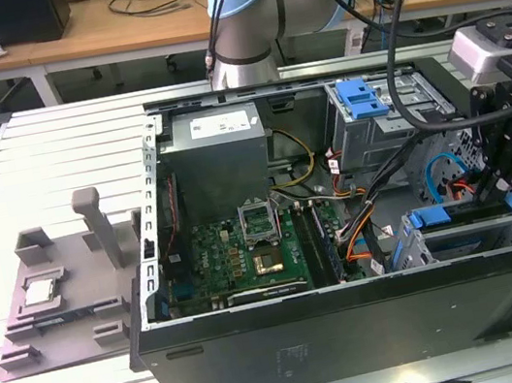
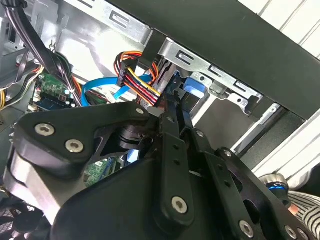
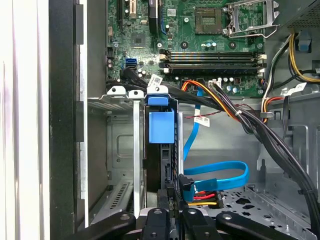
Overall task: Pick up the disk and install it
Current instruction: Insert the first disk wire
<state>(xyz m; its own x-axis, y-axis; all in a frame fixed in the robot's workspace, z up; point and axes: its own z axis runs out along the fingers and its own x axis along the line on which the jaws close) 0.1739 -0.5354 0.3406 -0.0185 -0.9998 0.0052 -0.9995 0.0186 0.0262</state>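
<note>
The disk (image 3: 162, 160) stands on edge in a slot of the metal drive cage (image 3: 122, 92), with its blue bracket tab (image 3: 161, 127) toward the motherboard. In the exterior view the disk (image 1: 464, 227) lies in the lower cage at the case's right end. My gripper (image 3: 172, 212) sits at the disk's rear edge, its black fingers (image 3: 155, 220) pressed close on either side of it. In the second wrist view the gripper (image 2: 172, 107) narrows toward the blue tab (image 2: 192, 89). My gripper (image 1: 506, 199) hangs over the cage in the exterior view.
Black, orange and blue cables (image 3: 220, 177) run right beside the slot. The motherboard (image 1: 237, 254) with its open CPU socket (image 1: 259, 218) fills the case's middle. A second cage with a blue latch (image 1: 363, 95) stands behind. A grey fixture (image 1: 65, 282) holding a small chip lies outside the case on the exterior view's left.
</note>
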